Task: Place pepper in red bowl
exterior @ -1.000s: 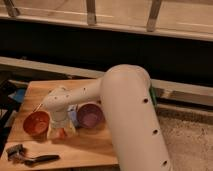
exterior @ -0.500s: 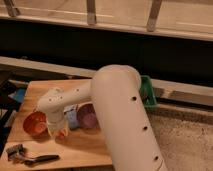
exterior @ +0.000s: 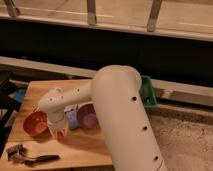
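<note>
Orange-red pepper (exterior: 62,133) within shut tool (exterior: 60,132), beside red bowl (exterior: 36,123)

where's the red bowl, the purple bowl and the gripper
red bowl (exterior: 35,123): camera view, on its speckled inside.
purple bowl (exterior: 88,118): camera view, on its inside, right of the gripper.
gripper (exterior: 59,132): camera view, on its tip, down on the table just right of the red bowl, shut.
</note>
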{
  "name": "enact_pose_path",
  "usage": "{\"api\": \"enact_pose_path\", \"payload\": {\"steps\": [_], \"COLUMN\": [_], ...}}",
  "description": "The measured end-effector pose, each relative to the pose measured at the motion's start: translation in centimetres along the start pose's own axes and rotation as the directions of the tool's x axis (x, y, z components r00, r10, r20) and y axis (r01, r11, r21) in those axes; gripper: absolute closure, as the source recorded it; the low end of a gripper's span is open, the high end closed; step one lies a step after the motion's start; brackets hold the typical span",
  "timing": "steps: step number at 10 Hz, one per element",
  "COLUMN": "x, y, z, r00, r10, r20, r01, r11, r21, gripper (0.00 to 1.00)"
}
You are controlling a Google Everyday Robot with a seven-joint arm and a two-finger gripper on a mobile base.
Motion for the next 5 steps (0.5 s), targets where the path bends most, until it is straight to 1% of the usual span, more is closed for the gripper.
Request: {"api": "enact_pose_path", "payload": {"steps": [1,2,3,5], "x": [0.1,0.1,0.1,0.1], "y": [0.1,-0.3,-1.2,-1.5], "z": [-0.2,-0.8,-2.3,-5.8], "r00": [1.0,1.0,0.998,0.993], "r10": [-0.001,0.003,0.008,-0.002], "r20": [0.004,0.02,0.056,0.115], "r01": [0.001,-0.003,-0.006,0.012], "r11": [1.0,1.0,0.999,0.996], "r21": [-0.005,-0.018,-0.044,-0.086], "gripper": [1.0,1.0,1.0,1.0]}}
